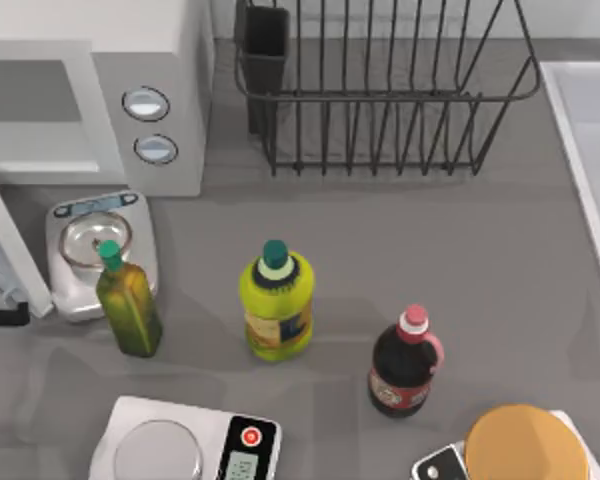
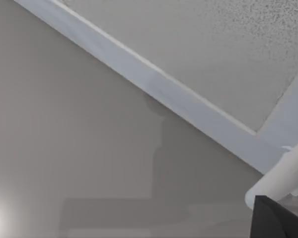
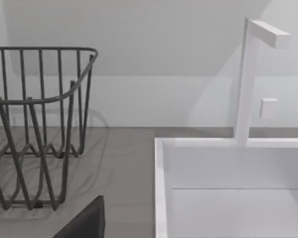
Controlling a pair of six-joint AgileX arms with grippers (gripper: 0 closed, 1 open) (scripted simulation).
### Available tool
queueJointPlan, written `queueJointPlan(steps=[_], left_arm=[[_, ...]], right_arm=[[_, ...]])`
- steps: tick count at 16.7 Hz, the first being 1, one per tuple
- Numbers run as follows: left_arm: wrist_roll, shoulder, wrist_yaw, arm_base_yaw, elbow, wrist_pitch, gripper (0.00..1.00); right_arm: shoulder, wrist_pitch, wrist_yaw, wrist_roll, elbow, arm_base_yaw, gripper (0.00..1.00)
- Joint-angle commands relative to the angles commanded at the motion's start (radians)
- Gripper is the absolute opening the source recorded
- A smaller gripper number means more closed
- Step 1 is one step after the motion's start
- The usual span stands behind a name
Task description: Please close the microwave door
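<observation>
The microwave door [image 1: 2, 245] stands open at the desk's left edge, unpushed; next we swing it toward the microwave [image 1: 90, 95]; finger state unreadable.

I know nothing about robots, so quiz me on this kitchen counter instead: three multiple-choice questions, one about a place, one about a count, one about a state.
1. What stands beside the big white microwave along the back?
A red kettle
B dark wire dish rack
C toaster

2. How many bottles stand on the grey table?
A one
B five
C three

3. The thin white-framed microwave door is
A open
B shut
C missing

Answers: 1 B, the rack stands to its right. 2 C, olive-green, yellow and dark red-capped. 3 A, it swings out at the left edge.
</observation>
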Motion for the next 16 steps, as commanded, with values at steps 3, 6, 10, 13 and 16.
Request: queueJointPlan(steps=[3,6,10,13,16], left_arm=[[0.0,0.021,0.001,0.003,0.02,0.008,0.0],[-0.006,0.124,-0.006,-0.007,0.087,0.052,0.0],[-0.016,0.355,-0.018,-0.026,0.207,0.133,0.0],[-0.024,0.475,-0.026,-0.039,0.281,0.186,0.0],[-0.027,0.503,-0.029,-0.044,0.303,0.203,0.0]], right_arm=[[0.0,0.0,0.0,0.0,0.0,0.0,1.0],[0.0,0.0,0.0,0.0,0.0,0.0,1.0],[0.0,0.0,0.0,0.0,0.0,0.0,1.0],[0.0,0.0,0.0,0.0,0.0,0.0,1.0],[0.0,0.0,0.0,0.0,0.0,0.0,1.0]])
